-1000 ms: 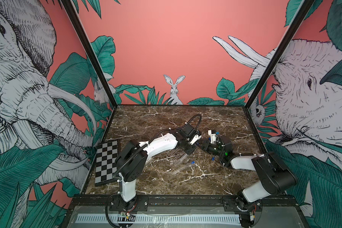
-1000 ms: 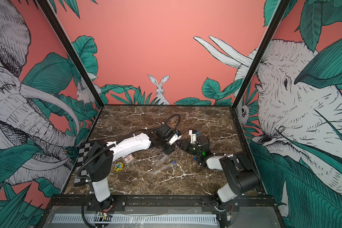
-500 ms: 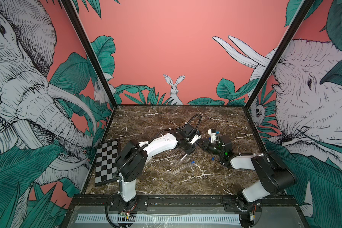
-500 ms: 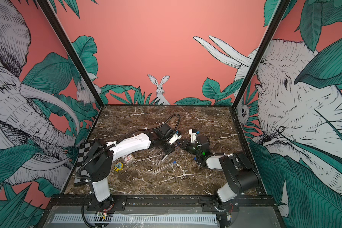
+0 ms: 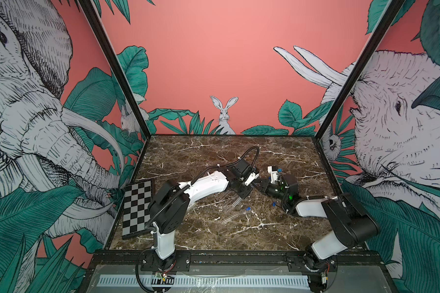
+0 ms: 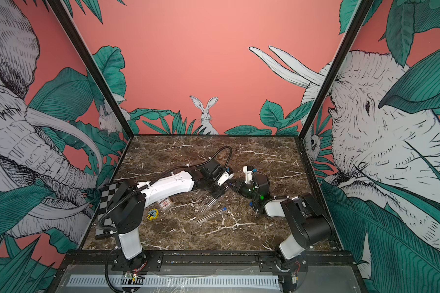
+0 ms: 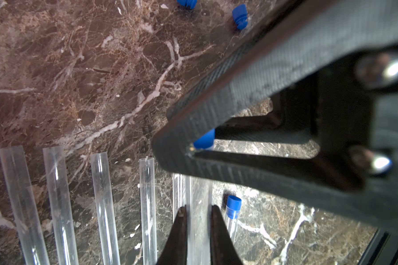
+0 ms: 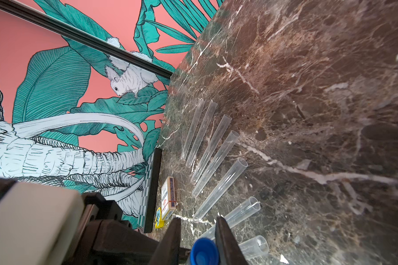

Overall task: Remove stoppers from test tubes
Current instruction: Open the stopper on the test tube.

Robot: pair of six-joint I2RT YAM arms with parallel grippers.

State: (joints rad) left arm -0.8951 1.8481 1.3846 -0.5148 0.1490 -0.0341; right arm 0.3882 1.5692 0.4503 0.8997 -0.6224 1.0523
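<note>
My left gripper (image 7: 197,210) is shut on a clear test tube (image 7: 199,195) and holds it just above the marble. The tube's blue stopper (image 8: 203,252) sits between the jaws of my right gripper (image 8: 197,221), which have closed in on either side of it; the same stopper (image 7: 205,140) shows in the left wrist view. Both grippers meet mid-table, left gripper (image 5: 243,196) and right gripper (image 5: 259,186). Several unstoppered tubes (image 8: 216,156) lie in a row beside them. Another tube (image 5: 235,215) lies nearer the front, still plugged with a blue stopper (image 7: 233,205). Loose stoppers (image 7: 239,17) lie on the table.
A black-and-white checkerboard (image 5: 137,208) leans at the table's left edge. A small card box (image 6: 165,203) and a yellow object (image 6: 152,213) lie by the left arm's base. More loose blue stoppers (image 5: 274,203) lie near the right arm. Walls enclose three sides.
The right gripper's jaws have narrowed around the blue stopper. Both arms have stayed almost where they were, and the left gripper still holds the tube.
</note>
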